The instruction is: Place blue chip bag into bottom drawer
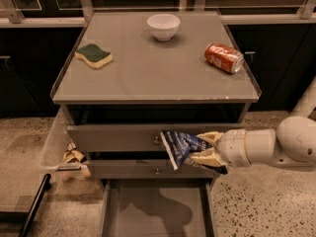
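My gripper [203, 148] reaches in from the right and is shut on the blue chip bag [178, 146], a crumpled dark-blue foil bag with white lettering. I hold the bag in the air in front of the two upper drawer fronts, above the bottom drawer [157, 215]. The bottom drawer is pulled out and shows a flat grey floor with the bag's shadow on it.
On the cabinet top [153, 68] lie a green-and-yellow sponge [94, 56], a white bowl [163, 26] and a red soda can [224, 58] on its side. A clear side bin [59, 142] with crumpled paper hangs at the left. A black bar [34, 205] lies on the floor.
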{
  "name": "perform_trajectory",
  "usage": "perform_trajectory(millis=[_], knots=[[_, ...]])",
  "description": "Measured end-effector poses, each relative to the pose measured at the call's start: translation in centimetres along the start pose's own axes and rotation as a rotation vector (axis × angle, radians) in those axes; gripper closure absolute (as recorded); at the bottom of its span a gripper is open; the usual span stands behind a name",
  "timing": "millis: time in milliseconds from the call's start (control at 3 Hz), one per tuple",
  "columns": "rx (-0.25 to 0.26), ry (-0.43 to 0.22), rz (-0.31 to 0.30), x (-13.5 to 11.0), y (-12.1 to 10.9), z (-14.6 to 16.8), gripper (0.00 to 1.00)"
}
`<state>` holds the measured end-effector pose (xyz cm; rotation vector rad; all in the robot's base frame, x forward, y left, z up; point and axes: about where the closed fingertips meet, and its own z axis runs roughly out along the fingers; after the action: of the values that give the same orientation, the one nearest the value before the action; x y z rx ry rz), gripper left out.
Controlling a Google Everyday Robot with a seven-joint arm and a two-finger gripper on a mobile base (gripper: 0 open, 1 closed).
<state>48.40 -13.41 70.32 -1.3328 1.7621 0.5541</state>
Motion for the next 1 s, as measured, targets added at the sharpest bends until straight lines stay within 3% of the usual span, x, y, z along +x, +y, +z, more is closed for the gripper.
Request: perform_trajectory(millis=[333,667,1000], knots=[[-0.015,0.004,0.063,3.8,0.7,2.3,1.0],[-0.022,0.003,0.111,9.9,1.6,5.3,1.0],[0.005,0.006,0.071,16.0,2.7,8.0,1.0]])
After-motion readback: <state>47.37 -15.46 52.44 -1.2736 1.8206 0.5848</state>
